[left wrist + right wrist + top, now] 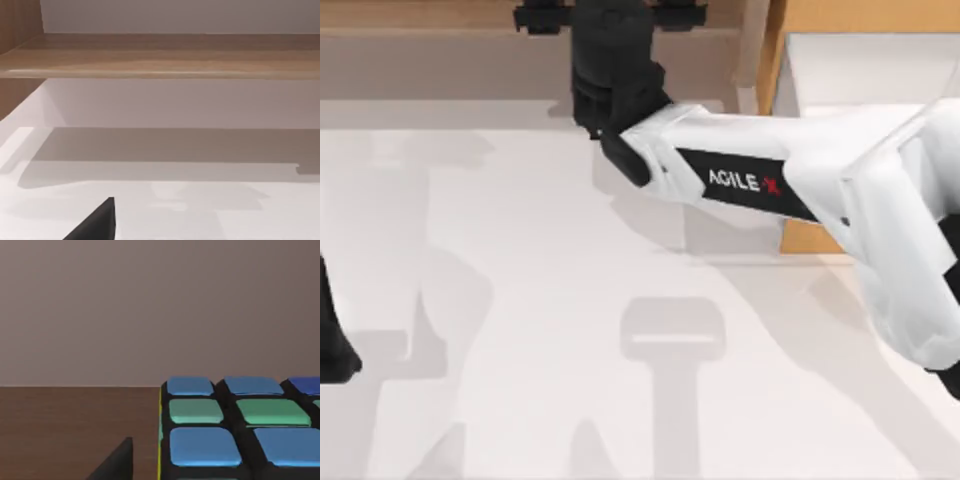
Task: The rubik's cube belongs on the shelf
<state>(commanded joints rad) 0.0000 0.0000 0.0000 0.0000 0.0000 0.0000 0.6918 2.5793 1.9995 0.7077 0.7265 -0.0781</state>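
Observation:
The rubik's cube (pixel 235 430) shows blue and green stickers between black edges in the right wrist view. It rests on the brown board of the shelf (pixel 75 430). From the right of the top view my right arm reaches across the table, and its gripper (pixel 610 18) hangs over the shelf (pixel 440 60) at the back. The gripper is open: one dark finger (pixel 117 462) stands beside the cube with a gap between them. In the top view the arm's black wrist hides the cube. My left arm (pixel 332 345) is parked at the table's left edge.
An orange-wood cabinet (pixel 820 20) with a pale top stands at the back right, under my right arm. The left wrist view looks along the white table toward the shelf board (pixel 160 62). Arm shadows lie across the table's middle.

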